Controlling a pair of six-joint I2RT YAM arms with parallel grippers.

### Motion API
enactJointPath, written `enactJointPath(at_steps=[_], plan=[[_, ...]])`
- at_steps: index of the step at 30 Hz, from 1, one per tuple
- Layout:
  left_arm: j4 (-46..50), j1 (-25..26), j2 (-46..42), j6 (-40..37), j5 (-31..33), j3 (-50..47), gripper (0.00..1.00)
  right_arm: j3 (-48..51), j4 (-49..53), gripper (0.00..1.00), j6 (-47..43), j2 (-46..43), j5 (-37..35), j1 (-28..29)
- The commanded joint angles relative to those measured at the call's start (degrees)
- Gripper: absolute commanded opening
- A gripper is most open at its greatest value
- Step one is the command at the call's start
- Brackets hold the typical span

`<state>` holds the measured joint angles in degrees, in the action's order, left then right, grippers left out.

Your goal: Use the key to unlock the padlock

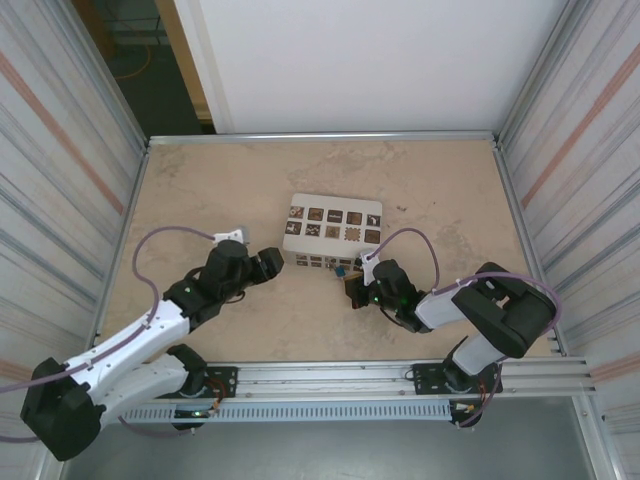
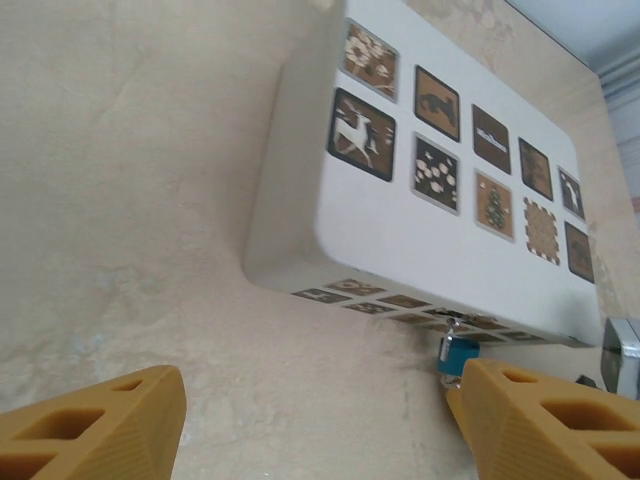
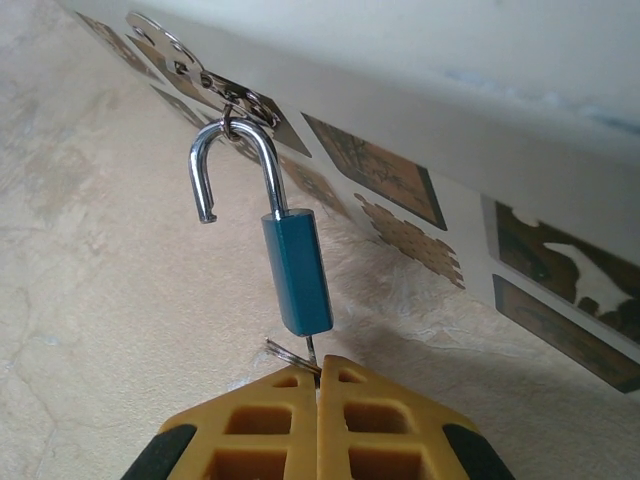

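The tiny blue padlock (image 3: 297, 272) hangs from a metal hasp (image 3: 190, 70) on the front of the white box (image 3: 430, 100). Its silvery shackle (image 3: 235, 150) is sprung open, with one end free. My right gripper (image 3: 318, 372) is shut on the key (image 3: 311, 350), whose blade is in the bottom of the lock body. From above, the right gripper (image 1: 356, 288) sits just below the padlock (image 1: 341, 270). My left gripper (image 1: 268, 262) stands open and holds nothing, left of the box's front. In the left wrist view the padlock (image 2: 458, 352) shows beside the right finger (image 2: 540, 430).
The white box (image 1: 333, 228) with brown square tiles lies at the table's middle. A thin key ring (image 3: 285, 356) sticks out beside the key. Metal rails border the beige table (image 1: 200, 190), with striped walls on both sides.
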<state>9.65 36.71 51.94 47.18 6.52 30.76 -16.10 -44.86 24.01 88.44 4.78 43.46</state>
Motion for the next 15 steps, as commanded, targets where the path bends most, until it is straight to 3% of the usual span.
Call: enactJointPath(at_steps=[1,7,15], plan=[[0.6,-3.1,-1.4,-1.5,-3.1,0.1,0.73,0.7,2.3,0.11,1.6,-0.1,-0.8,-0.6],[-0.3,-8.9,-1.3,-0.9,-8.8,-1.0,0.73,1.3,3.7,0.25,0.9,-2.3,-1.7,-0.7],[-1.6,-12.0,2.5,-4.0,-14.5,1.1,0.8,0.7,9.3,0.42,-0.1,-9.0,-1.9,-1.2]])
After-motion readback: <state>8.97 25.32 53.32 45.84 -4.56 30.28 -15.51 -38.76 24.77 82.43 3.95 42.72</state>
